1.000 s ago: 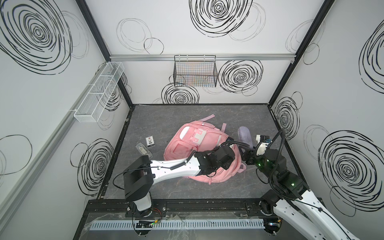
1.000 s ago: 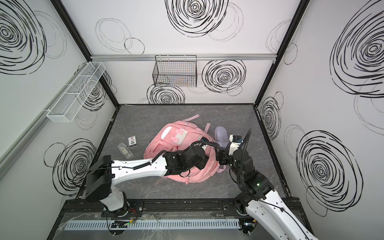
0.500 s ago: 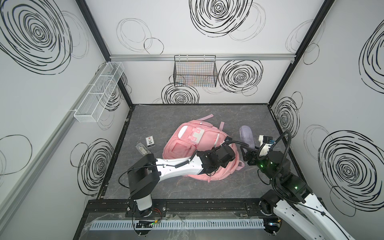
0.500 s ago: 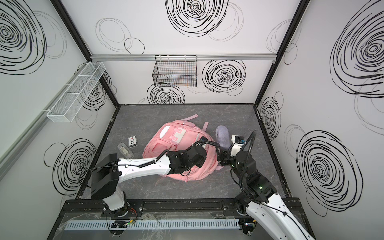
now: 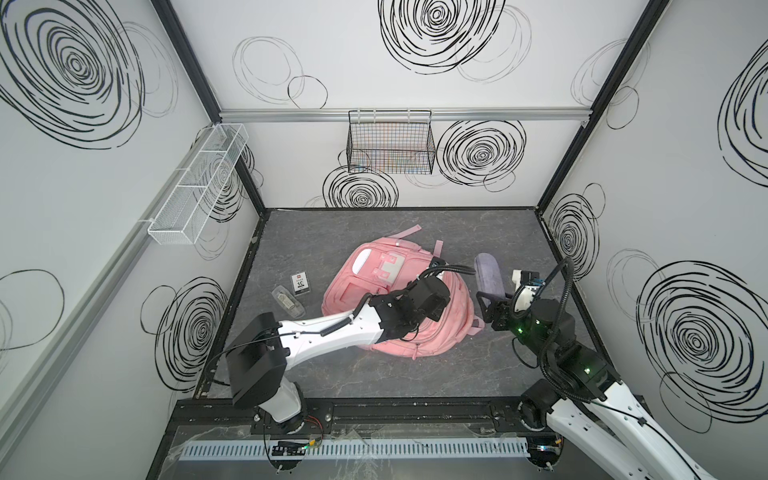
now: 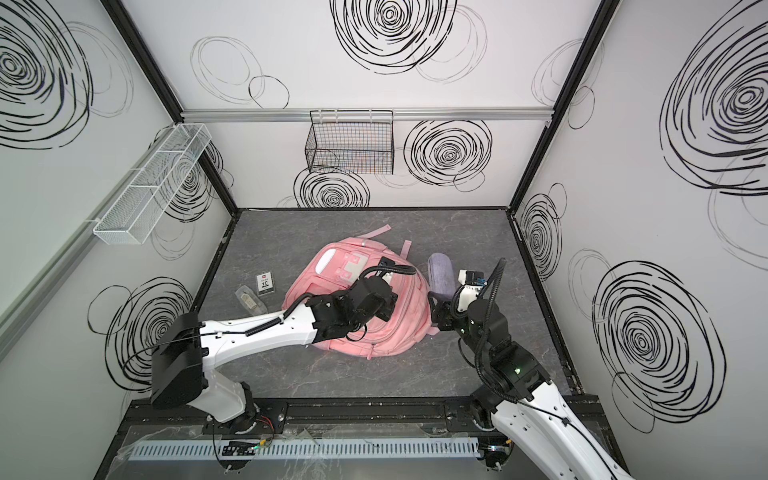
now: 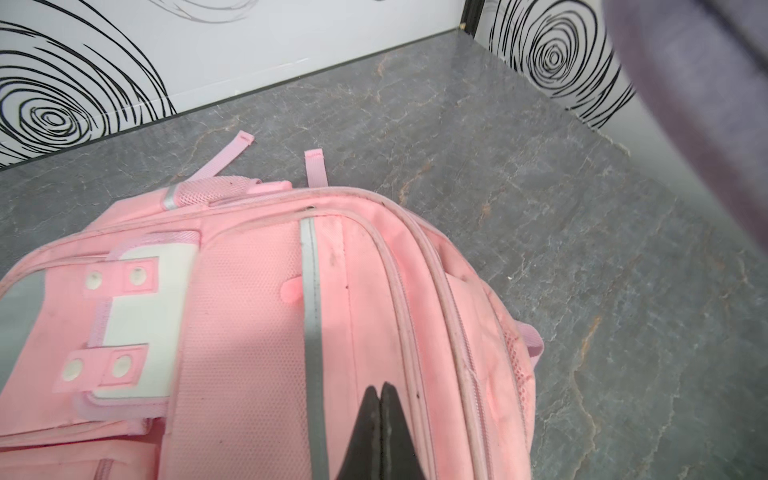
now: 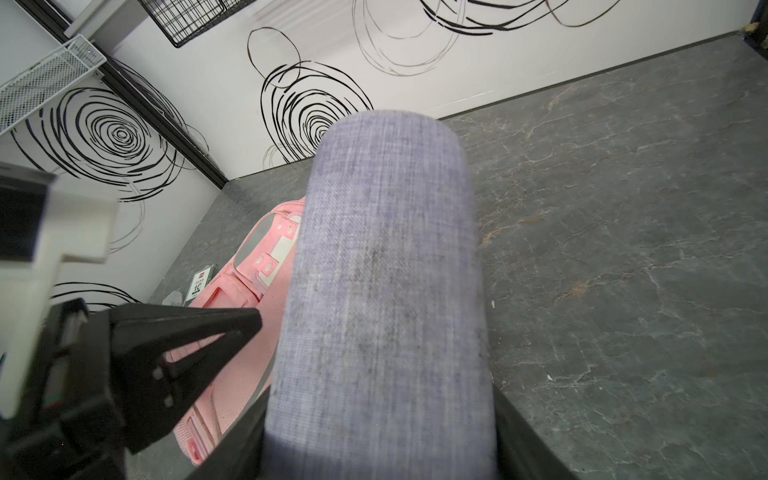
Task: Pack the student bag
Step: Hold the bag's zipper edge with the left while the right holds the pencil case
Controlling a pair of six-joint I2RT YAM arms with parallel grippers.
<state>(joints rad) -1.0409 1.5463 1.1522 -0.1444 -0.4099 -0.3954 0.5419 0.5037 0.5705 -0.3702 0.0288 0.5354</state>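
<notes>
The student bag [image 5: 357, 286] [image 6: 409, 316] lies flat on the gray marbled table [image 5: 374, 395], front side up, directly under the left jaws. In the left wrist view the pink fabric of the bag [image 7: 257, 332] fills the space in front of the left gripper [image 7: 380, 388]. Its two black fingers are pressed together tip to tip, and nothing shows between them. They rest over the bag just beside a gray strip, between this strip and the zipper lines. I cannot tell if the tips touch the fabric. The white flap panel with snap buttons is on the other side of the strip from the jaws, and two pink straps lie on the table beyond the bag's far edge.

The right gripper [image 8: 378, 357] is clamped on a purple-gray fabric cylinder [image 8: 386, 249] [image 5: 489, 272] [image 6: 441, 274], which stands out far ahead of the jaws. One black finger is seen on each side of it. In both top views these jaws are just beside the bag's edge, near the left jaws.

A small card marked "10" [image 5: 300, 283] and a clear flat case [image 5: 286, 301] lie on the table past the bag's other side, well apart from both jaws.
</notes>
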